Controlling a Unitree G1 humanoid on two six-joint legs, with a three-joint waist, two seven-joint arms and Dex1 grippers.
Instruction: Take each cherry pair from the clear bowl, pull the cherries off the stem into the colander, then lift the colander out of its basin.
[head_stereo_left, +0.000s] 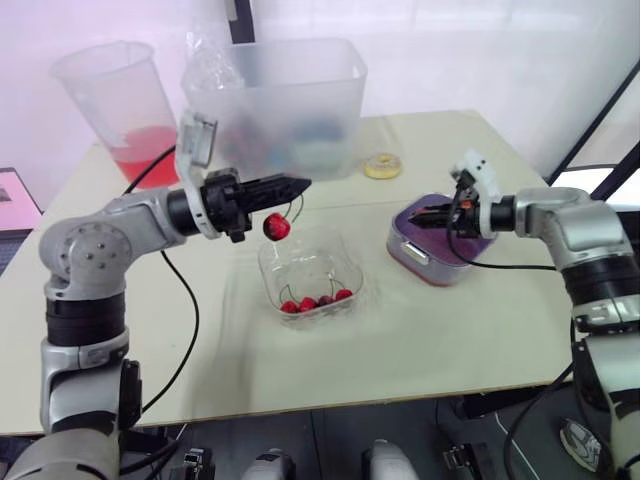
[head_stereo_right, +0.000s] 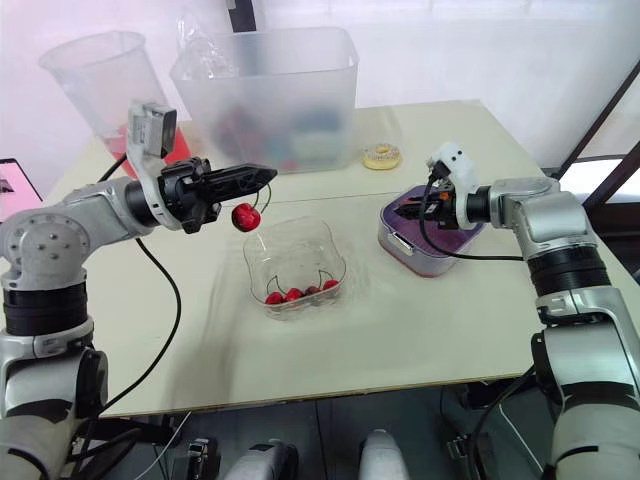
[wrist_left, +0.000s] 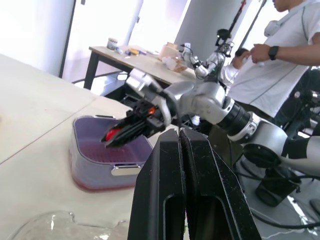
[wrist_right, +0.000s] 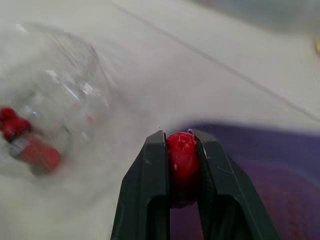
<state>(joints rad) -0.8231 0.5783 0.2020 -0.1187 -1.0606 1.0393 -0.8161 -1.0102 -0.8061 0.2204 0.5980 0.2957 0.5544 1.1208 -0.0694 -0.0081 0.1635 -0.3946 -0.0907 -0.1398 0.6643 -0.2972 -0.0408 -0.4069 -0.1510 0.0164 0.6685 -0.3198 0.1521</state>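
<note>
The left gripper (head_stereo_right: 264, 176) is pinched on the stem of a round red cherry (head_stereo_right: 245, 216), which dangles just above the clear plastic bowl (head_stereo_right: 254, 262) — more red cherries (head_stereo_right: 296, 294) lie inside. The right gripper (head_stereo_right: 408, 212) reaches over the purple square colander (head_stereo_right: 445, 243) — seemingly closed.

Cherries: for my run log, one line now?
left gripper shut on stem, red cherry dangling over clear bowl | right gripper shut on second cherry over purple colander

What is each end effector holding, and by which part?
The left end effector pinches a stem, hanging cherry below; right end effector clamps a second cherry by its body.
</note>
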